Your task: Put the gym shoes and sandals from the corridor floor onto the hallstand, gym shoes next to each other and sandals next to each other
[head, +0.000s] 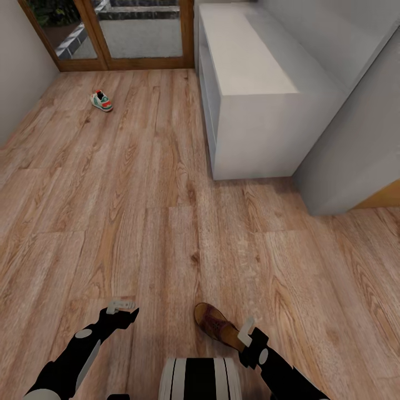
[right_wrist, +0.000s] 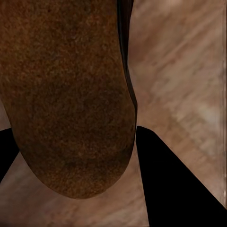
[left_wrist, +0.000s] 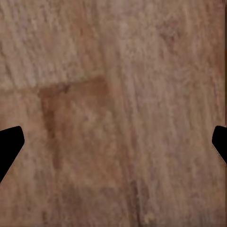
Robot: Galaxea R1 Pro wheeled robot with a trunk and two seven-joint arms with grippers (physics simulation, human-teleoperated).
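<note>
One dark-brown sandal (head: 215, 324) lies close in front of my base on the corridor floor (head: 139, 222). My right gripper (head: 248, 329) is at its heel end. In the right wrist view the tan footbed of the sandal (right_wrist: 71, 94) sits between the two fingers (right_wrist: 170, 189), which press against its sides. One white gym shoe (head: 101, 101) with teal and red accents lies far off at the left, near the door. The white hallstand (head: 250, 61) runs along the right wall. My left gripper (head: 121, 306) hangs open over bare planks (left_wrist: 113, 142). The other shoe and sandal are out of view.
A wood-framed glass door (head: 111, 33) closes the corridor's far end. A grey cabinet block (head: 355, 139) juts out at the right beside the hallstand's near end. A pale wall (head: 16, 72) bounds the left side. My trunk (head: 200, 378) shows at the lower edge.
</note>
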